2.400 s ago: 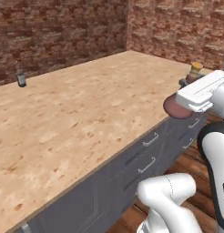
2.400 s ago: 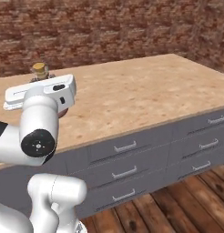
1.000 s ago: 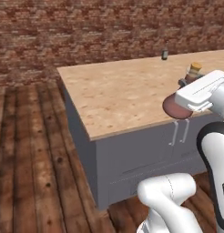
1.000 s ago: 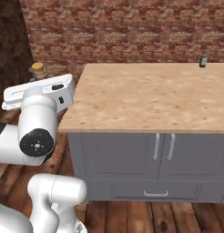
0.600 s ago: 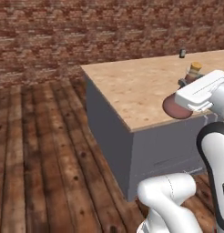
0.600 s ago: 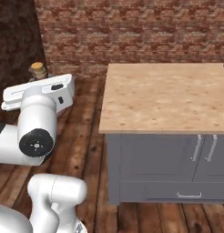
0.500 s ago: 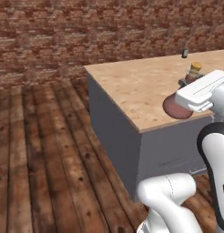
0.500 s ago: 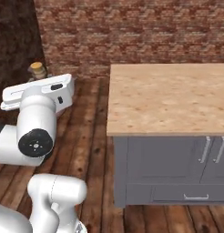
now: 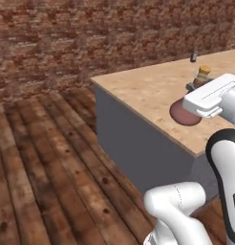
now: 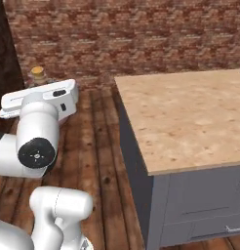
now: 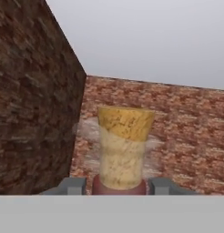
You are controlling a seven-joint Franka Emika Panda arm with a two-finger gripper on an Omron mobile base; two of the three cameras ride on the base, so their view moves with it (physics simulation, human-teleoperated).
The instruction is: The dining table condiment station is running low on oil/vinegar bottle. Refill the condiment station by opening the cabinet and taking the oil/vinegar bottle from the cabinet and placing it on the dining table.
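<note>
My gripper is shut on the oil/vinegar bottle; its tan cork and pale neck rise between the two grey fingertips. In the left base view the bottle's round reddish-brown body hangs under the white hand, cork on top, and the gripper holds it in front of the near part of the dining table. From the right the cork pokes above the gripper, left of the dining table and over the floor. The cabinet is out of view.
A small dark object stands far back on the tan tabletop. The table's grey side drops to a dark wooden plank floor. A brick wall runs behind, and drawer fronts show on the table's near face.
The whole picture has shifted: the base has moved, so the table's corner now lies further right in both base views. The arm holds the bottle in the same pose.
</note>
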